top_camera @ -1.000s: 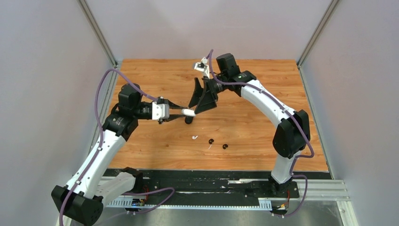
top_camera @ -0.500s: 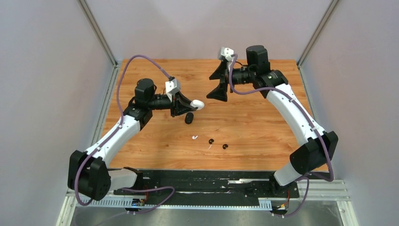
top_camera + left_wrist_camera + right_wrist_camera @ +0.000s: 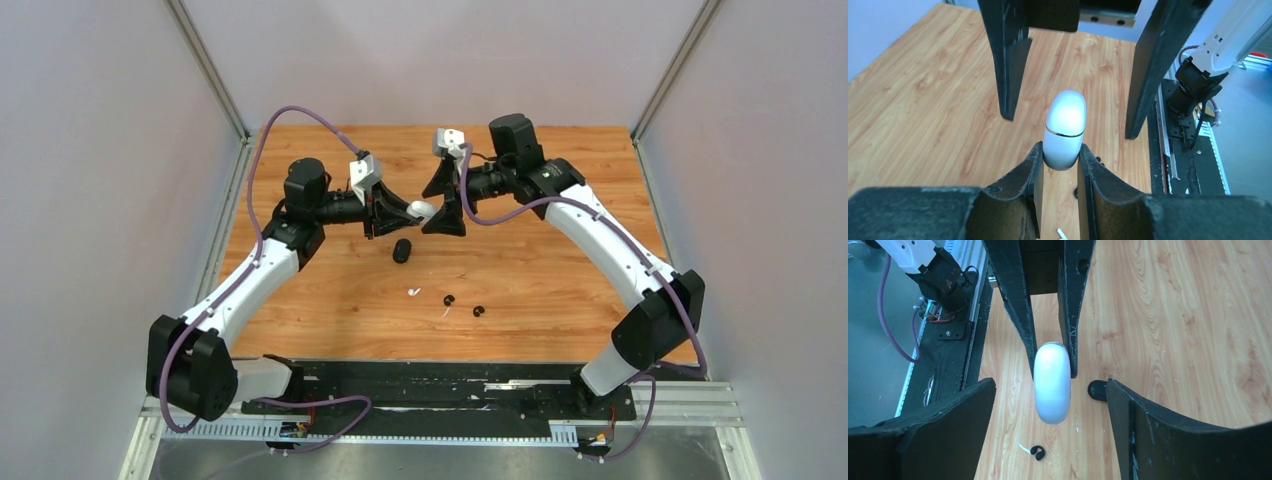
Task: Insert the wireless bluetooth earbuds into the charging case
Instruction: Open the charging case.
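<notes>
Over the wood worktop (image 3: 560, 280), earbuds (image 3: 448, 299) lying loose nearer the bases, the left end effector (image 3: 1060, 155) pinches the closed white charging case (image 3: 1064, 125) midair; the spread right end effector (image 3: 441, 207) flanks its tip, probably next to grip the lid.

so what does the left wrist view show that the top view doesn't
Left wrist only: the thin gold seam ringing the white case, close up. Top only: the black case and four earbuds laid out on the table. Both: the left hand gripping the white case, the right hand open around it, not touching.
</notes>
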